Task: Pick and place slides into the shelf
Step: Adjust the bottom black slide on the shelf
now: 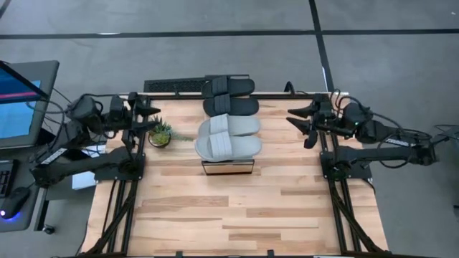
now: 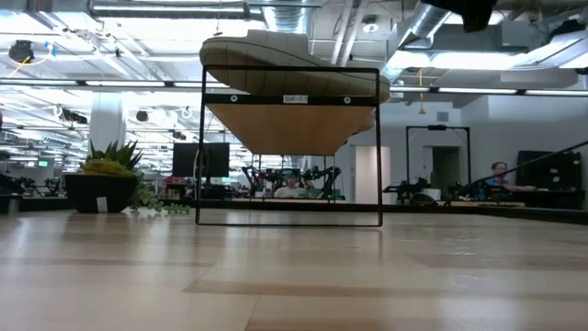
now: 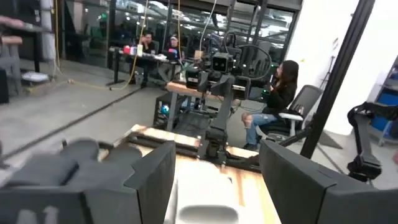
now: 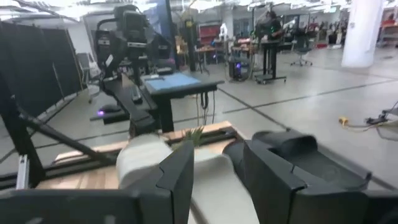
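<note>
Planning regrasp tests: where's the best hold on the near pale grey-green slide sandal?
The pale grey-green slide sandal lies crosswise on the light-wood shelf, flat heel pointing right, wide strap toward the left. Probably pinch the heel, coming from the right with the open right gripper.

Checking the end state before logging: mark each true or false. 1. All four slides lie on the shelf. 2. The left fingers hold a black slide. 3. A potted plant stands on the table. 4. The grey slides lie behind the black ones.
1. True: the two black slides and two grey slides rest on the shelf.
2. False: the left gripper is open, holding nothing.
3. True: the plant stands left of the shelf.
4. False: the grey pair lies nearer the front.
</note>
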Robot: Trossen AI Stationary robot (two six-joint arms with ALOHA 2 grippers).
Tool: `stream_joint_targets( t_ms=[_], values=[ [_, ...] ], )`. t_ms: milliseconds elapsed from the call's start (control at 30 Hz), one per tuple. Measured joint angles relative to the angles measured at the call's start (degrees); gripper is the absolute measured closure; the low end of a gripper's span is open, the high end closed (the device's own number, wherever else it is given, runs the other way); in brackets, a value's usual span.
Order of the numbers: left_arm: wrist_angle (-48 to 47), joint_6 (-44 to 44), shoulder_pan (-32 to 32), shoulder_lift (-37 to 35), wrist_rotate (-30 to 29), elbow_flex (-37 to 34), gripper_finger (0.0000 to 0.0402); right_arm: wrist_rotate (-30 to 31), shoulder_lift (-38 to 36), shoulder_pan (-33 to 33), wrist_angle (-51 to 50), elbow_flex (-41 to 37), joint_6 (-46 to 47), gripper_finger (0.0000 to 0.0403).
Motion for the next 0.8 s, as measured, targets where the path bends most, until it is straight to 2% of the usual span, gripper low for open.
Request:
stream_joint_targets(
  t_ms=[200, 267, 367, 433, 533, 800],
  values=[
    [8.0, -4.9, -1.5, -6.1, 0.0, -10.4, 0.0182, 2.3, 1.5, 0.3, 0.5, -4.0, 0.2, 0.0291],
    [11.4, -6.3, -1.8, -8.0, -0.1, -13.9, 0.0182, 4.1, 3.1, -0.2, 0.8, -5.4, 0.1, 0.0318],
    [17.7, -9.0, -2.1, -10.4, -0.1, -18.7, 0.0182, 3.7, 6.0, -2.2, 1.2, -6.3, -0.6, 0.038],
    [22.9, -11.1, -2.2, -11.7, -0.1, -21.8, 0.0182, 1.8, 8.1, -4.1, 3.1, -6.6, -1.6, 0.0393],
    [28.3, -13.3, -2.3, -13.1, -0.2, -25.7, 0.0182, -4.2, 11.7, -7.7, 7.2, -7.0, -3.8, 0.04],
    [30.1, -14.9, -2.3, -13.7, -3.0, -29.9, 0.0182, -19.5, 21.4, -20.6, 14.3, -6.9, -6.1, 0.0402]
  ],
)
